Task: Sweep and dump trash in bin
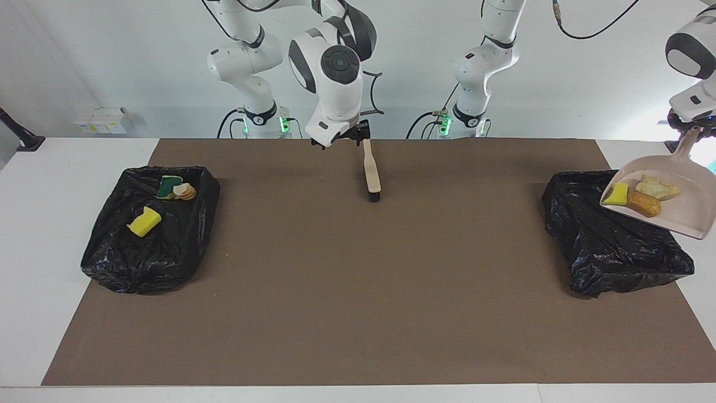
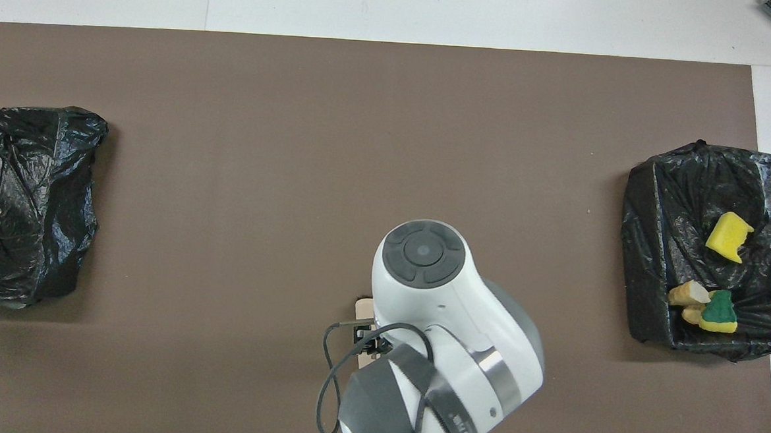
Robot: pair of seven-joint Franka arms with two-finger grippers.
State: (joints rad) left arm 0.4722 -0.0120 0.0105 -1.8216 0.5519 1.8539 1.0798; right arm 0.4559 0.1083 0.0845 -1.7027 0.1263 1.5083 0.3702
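- At the top middle of the facing view, close to my bases, my right gripper [image 1: 341, 140] hangs with its fingers apart and holds nothing. It is well above the brush [image 1: 372, 173], which lies flat on the brown mat [image 1: 358, 291].
- At the right edge of the same view, my left gripper [image 1: 691, 122] is clamped on the handle of the dustpan [image 1: 679, 218]. The pan is up in the air, over the edge of the black bin [image 1: 609, 246].
- In the pan lie a yellow sponge chunk [image 1: 618, 194], an orange-brown nugget [image 1: 643, 204] and a pale bread-like bit [image 1: 657, 187].
- I judge these scraps light and soft. They should slide easily on smooth stiff plastic, and the sponge may bounce, so I hold only the handle and tip slowly, low over the bin.
- At the left of the view, the other bin [image 1: 112, 263] already holds four scraps.
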